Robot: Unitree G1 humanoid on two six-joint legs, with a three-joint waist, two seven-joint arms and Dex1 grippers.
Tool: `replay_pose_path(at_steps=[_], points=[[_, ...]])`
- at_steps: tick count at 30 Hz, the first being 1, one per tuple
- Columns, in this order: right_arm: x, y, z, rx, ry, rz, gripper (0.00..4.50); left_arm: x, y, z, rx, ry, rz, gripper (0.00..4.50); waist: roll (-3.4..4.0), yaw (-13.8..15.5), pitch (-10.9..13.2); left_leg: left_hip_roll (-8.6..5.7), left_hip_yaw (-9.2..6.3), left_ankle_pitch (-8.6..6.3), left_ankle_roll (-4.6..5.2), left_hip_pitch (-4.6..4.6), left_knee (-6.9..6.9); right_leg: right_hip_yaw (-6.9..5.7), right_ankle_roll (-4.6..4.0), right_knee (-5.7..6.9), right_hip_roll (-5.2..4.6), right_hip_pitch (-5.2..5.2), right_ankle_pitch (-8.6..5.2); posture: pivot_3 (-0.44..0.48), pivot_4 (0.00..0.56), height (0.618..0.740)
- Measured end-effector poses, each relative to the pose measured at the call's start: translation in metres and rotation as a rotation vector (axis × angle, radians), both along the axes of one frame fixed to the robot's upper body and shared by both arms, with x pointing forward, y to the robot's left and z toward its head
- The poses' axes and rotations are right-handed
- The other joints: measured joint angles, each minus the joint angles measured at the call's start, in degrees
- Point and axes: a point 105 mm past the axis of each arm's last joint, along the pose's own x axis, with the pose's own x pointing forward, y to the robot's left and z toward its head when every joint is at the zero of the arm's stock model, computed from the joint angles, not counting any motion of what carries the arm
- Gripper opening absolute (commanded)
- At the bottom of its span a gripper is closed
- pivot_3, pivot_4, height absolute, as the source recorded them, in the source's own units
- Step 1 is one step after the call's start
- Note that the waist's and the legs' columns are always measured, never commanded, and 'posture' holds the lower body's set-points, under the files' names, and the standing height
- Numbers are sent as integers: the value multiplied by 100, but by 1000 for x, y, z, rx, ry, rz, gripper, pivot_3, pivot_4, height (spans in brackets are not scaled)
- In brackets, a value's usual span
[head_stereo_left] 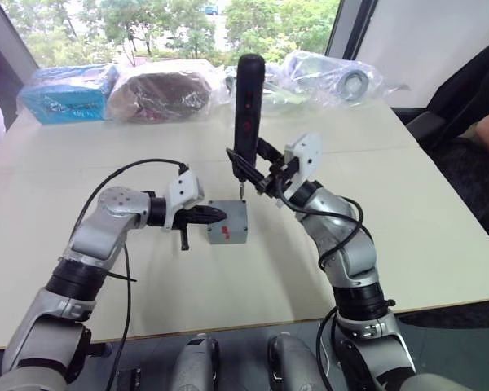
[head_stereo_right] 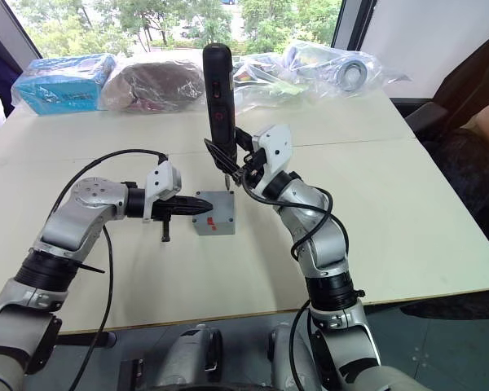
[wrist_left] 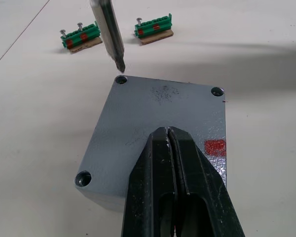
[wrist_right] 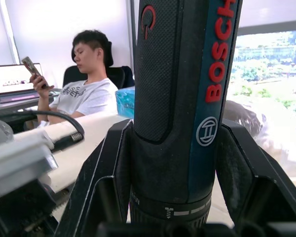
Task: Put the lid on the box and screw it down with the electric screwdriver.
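Right gripper [head_stereo_left: 257,175]: two black fingers clamped on the electric screwdriver [head_stereo_left: 248,106], a slim black cylinder with textured grip panel and red lettering, held upright; its thin metal bit [wrist_left: 112,42] points down just above one screw-hole corner of the lid [wrist_left: 163,128], not visibly touching it. The right forearm rises from the desk's near edge and bends inward toward the desk's middle. Left gripper [wrist_left: 167,148]: black tapered fingers pressed together, tips resting flat on the lid's top, forearm reaching in horizontally from the left. Lid: smooth grey plastic square with recessed round holes at the corners and a red mark near one edge; it sits on the box [head_stereo_left: 226,238], matching grey plastic, at the middle of the pale matt desk [head_stereo_left: 407,228]. Beyond the lid, apart from it: two green blocks [wrist_left: 80,37] on brown bases, screws standing in them. Along the desk's far edge: clear plastic bags [head_stereo_left: 326,77] and a blue packet [head_stereo_left: 69,90].
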Motion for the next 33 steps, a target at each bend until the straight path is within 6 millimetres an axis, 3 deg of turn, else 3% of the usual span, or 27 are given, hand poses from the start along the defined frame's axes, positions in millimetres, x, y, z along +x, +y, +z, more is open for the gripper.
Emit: replay_pose_path(at_steps=[17,33], points=[[4,-3,-12,-35,-31,-25,1852,-2,-1,-1,2,-4,0,0,-2,-1,-2,0,0,0,0,6,0,1,0,1,0,4,0,0,150,740],[8,3,-30,-96,117,-22,1852,-3,3,-12,19,29,27,0,-27,-18,-114,5,4,-5,7,114,-24,4,-15,-10,2,101,-11,0,150,740]])
